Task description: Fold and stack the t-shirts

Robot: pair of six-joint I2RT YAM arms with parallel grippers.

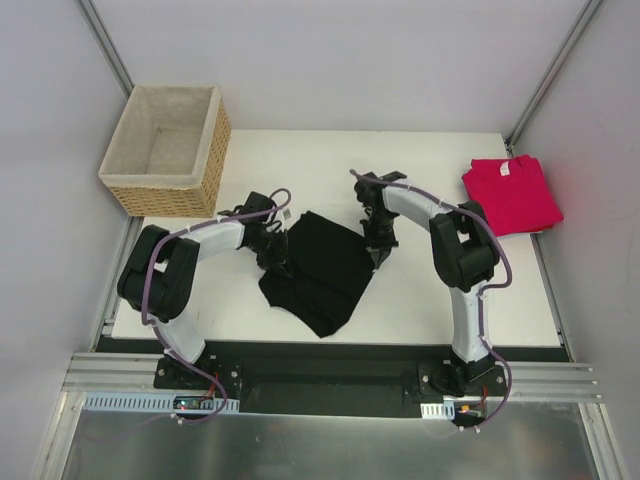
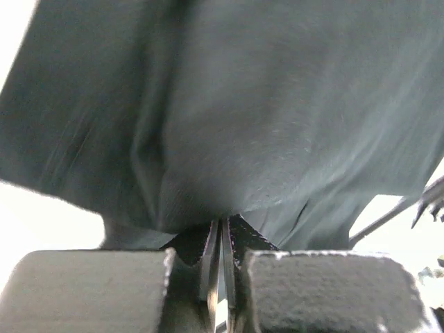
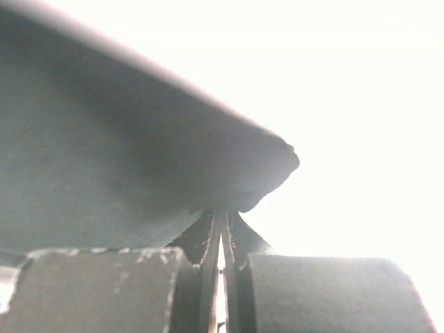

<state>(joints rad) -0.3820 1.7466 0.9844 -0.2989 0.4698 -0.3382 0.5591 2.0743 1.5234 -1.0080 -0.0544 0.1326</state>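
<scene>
The black t-shirt lies partly folded in the middle of the table, its print hidden. My left gripper is at its left edge, shut on the black cloth, which fills the left wrist view. My right gripper is at its right corner, shut on the cloth. The pinkish-red t-shirt lies folded at the far right edge of the table, away from both grippers.
A woven wicker basket with pale lining stands at the back left corner. The white table ends near the arm bases. Grey walls close in both sides.
</scene>
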